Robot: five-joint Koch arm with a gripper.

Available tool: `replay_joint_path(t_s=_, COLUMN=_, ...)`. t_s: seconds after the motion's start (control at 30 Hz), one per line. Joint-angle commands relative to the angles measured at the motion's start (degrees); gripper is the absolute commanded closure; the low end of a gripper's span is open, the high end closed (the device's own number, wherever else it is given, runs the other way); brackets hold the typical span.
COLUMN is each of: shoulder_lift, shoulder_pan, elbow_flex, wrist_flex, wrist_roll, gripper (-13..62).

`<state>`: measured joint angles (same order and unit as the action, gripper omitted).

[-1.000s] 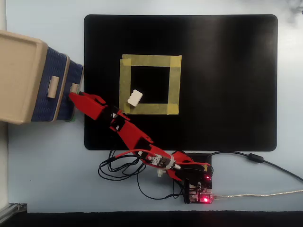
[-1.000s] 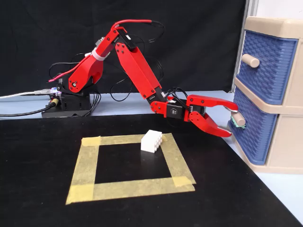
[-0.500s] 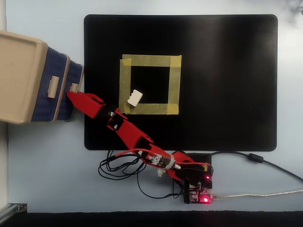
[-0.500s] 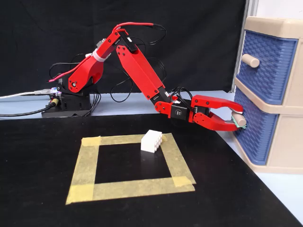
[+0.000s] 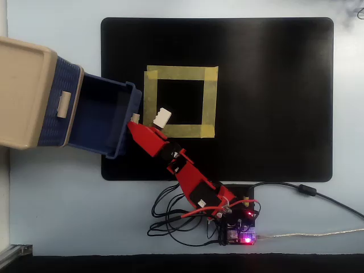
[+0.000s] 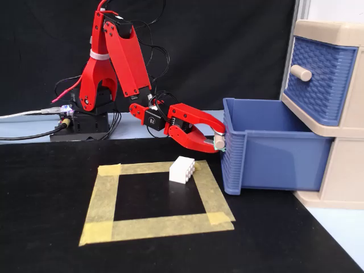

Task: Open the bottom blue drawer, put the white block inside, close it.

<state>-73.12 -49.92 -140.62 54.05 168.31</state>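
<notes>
End effector [image 6: 216,142] clamped on handle [image 6: 218,139] of pulled-out bottom blue drawer [image 6: 273,153], white block [image 6: 182,169] on tape square [image 6: 153,200]

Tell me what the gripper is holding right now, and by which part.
The gripper is shut on the beige handle of the pulled-out bottom blue drawer. The white block lies free on the yellow tape square.

My red arm reaches low and well forward from its base, upper link raised steeply, forearm dropping toward the table. In the fixed view the gripper [image 6: 218,143] points right, its curved jaws closed around the small beige handle [image 6: 218,140]. In the overhead view the gripper [image 5: 134,121] angles up-left, wrist in line with the forearm.
</notes>
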Motion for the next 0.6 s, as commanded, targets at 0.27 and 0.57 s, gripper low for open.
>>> replay_joint_path(t_s=0.27, shoulder_lift=-35.0, shoulder_pan=1.1, elbow_flex=-0.4, wrist_flex=-40.1, wrist_roll=-4.0, gripper=15.4)
replay_joint_path(t_s=0.57, shoulder_lift=-24.1, shoulder_pan=8.3, elbow_flex=57.0, wrist_flex=-131.7, wrist_roll=-4.9, gripper=15.4)
